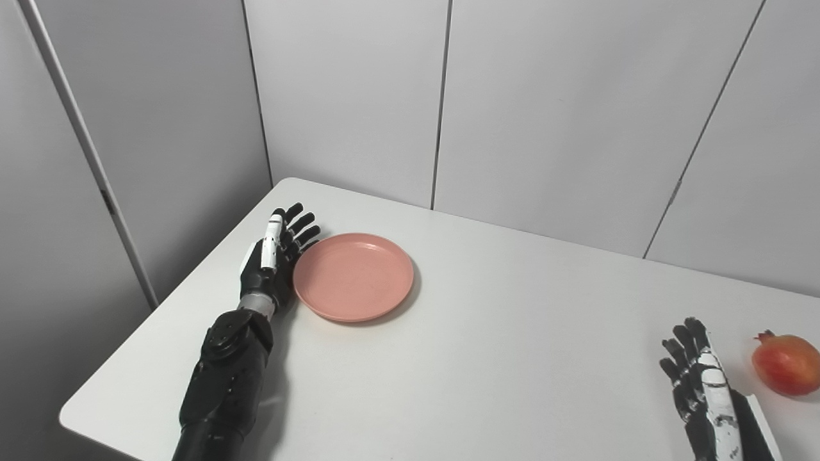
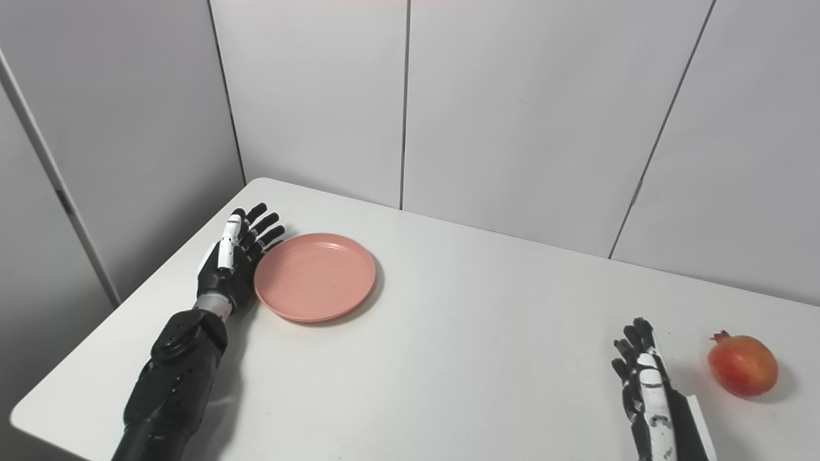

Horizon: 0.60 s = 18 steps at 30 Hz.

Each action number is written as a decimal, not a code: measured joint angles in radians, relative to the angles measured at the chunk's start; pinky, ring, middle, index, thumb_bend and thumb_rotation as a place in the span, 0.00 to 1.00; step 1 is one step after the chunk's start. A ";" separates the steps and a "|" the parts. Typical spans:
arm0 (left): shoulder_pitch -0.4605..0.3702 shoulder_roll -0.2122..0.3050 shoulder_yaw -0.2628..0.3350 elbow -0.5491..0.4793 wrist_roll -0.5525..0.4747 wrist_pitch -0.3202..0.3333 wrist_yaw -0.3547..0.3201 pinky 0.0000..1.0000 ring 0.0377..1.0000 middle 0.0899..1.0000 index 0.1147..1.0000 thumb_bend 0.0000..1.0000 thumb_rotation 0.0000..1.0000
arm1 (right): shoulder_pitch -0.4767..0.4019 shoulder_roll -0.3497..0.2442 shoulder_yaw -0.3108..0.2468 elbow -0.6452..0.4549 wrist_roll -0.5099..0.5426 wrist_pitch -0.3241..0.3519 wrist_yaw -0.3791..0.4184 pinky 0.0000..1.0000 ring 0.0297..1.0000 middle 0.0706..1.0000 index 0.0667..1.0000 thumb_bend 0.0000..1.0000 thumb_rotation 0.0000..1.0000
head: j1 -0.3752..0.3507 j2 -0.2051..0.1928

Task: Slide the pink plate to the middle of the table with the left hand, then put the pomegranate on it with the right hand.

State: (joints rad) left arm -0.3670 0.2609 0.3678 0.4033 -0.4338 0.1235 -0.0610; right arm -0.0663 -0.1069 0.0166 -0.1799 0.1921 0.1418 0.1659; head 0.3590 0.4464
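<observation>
Right hand point(image 2: 647, 390) nearest, low at the bottom-right edge, edge-on to the camera, fingers point(image 2: 631, 349) straight, slightly spread, pointing away. Holding nothing. Resting on or just above the white table point(image 2: 487, 333); cannot tell which.

Pomegranate point(image 2: 742, 365) just beside that hand, on its right, apart from it with a strip of bare table between. Sitting on the table near the right edge, crown tip pointing up-left. Red-orange skin, shadow under its right side.

Left arm point(image 1: 221, 384) in from bottom left, black forearm lying along the left part of the table. Left hand point(image 1: 272, 259) stood on edge, palm facing right toward the pink plate point(image 1: 353, 276). Fingers point(image 1: 301, 224) extended and fanned a little, pointing away from the camera, nothing gripped. Palm side right against the plate's left rim; looks like touching, but not certain from these views whether a hairline gap remains.

Pink plate flat on the table, left of centre, toward the far-left corner, empty. Well apart from the pomegranate, with most of the table's width between them.

Grey wall panels point(image 1: 544, 109) behind, meeting in a corner past the table's far-left corner.
</observation>
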 measured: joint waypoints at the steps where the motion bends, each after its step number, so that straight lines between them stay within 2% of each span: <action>1: 0.000 -0.001 -0.005 -0.003 0.000 0.005 0.000 0.86 0.87 0.87 0.85 0.35 1.00 | 0.000 0.000 0.000 0.000 0.002 0.000 0.000 1.00 1.00 1.00 1.00 0.07 1.00 | -0.003 0.002; 18: -0.001 -0.062 -0.066 -0.060 0.001 0.048 -0.001 0.86 0.87 0.87 0.85 0.37 1.00 | 0.000 0.018 0.005 0.026 -0.004 0.000 -0.003 1.00 1.00 1.00 1.00 0.13 1.00 | -0.041 0.021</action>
State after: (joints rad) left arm -0.3677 0.1988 0.3018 0.3432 -0.4329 0.1718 -0.0621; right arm -0.0667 -0.0891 0.0213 -0.1543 0.1877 0.1416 0.1626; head 0.3175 0.4679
